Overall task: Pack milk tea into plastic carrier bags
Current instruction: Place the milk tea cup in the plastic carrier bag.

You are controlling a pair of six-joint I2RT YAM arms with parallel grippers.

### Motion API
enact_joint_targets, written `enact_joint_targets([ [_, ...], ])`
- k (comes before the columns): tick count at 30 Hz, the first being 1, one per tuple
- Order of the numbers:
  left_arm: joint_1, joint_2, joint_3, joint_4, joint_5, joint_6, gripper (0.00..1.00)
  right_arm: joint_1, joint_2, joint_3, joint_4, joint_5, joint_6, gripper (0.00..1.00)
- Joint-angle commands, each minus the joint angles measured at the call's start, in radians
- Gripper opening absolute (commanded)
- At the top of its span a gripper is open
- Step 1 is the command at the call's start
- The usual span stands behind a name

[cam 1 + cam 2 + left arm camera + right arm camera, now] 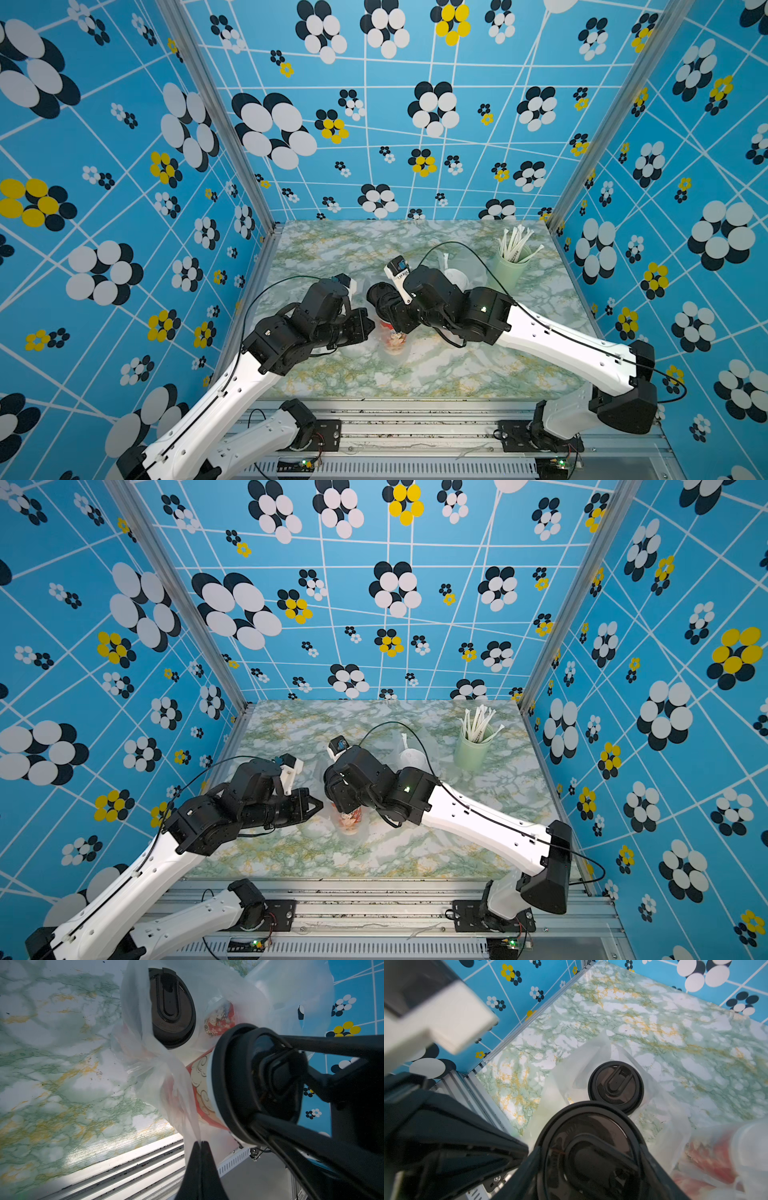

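Left jaws shut on carrier bag [182,1101] edge, right jaws clasping black-lidded cup [200,1084], front table [415,374] open

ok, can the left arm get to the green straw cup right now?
Probably not: the left gripper is shut on the carrier bag, and the right arm lies between it and the green straw cup in the far right corner.

Bright, even light; both top views bend at edges. Wrist views blur up close; glare streaks the surface [87,1153].
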Motion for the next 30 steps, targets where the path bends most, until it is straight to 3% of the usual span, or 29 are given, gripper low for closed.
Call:
enact_joint_targets([
  [1, 0.009, -0.013, -0.01, 0.01, 0.001, -0.009, 0.0, 0.02, -0.038, -0.043, 0.125, 0.047, 0.053, 0.57],
  [14, 0.009, -0.034, -0.006, 0.015, -0.006, -0.025, 0.0, 0.053, -0.051, -0.243, 0.298, 0.1, 0.102, 0.57],
  [30, 0.01, -0.059, 0.002, 0.024, -0.017, -0.049, 0.0, 0.053, -0.025, -0.361, 0.365, 0.101, 0.113, 0.63],
])
